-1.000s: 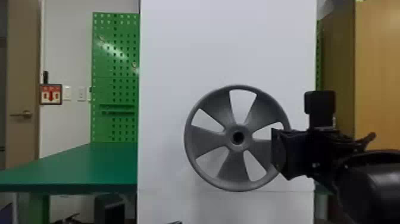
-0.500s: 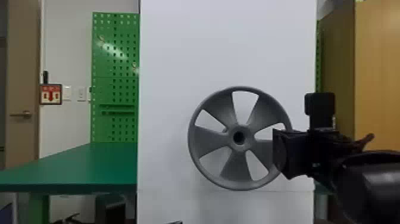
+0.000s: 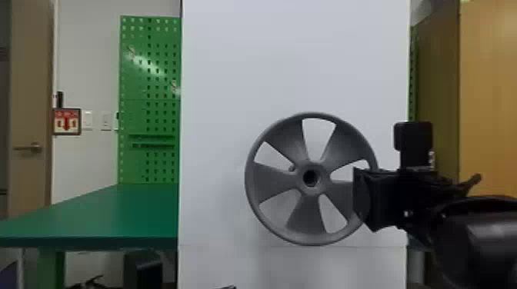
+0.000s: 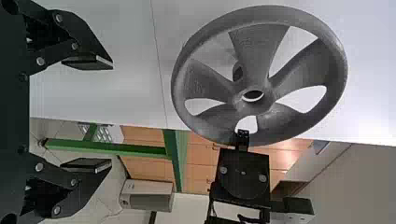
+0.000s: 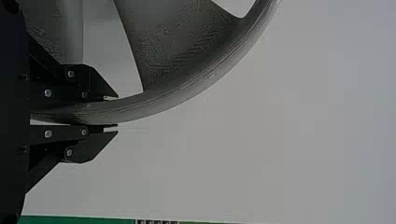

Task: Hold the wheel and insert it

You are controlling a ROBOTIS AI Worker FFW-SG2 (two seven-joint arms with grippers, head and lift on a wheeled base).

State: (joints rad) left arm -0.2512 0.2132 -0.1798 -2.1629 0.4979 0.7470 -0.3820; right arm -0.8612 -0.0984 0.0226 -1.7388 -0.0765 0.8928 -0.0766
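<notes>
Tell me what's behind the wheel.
Through the gaps in the wheel you see a white board and, near the hub, the end of a grey peg. The wheel's solid parts hide the rest, including what holds the peg.

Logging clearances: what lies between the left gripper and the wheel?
Nothing: the left wrist view shows a bare stretch from left gripper to wheel, the white panel behind it.

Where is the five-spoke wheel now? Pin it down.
In the head view, the five-spoke wheel stands right of centre before the white panel, its right-hand rim held between the fingers of the right gripper.
</notes>
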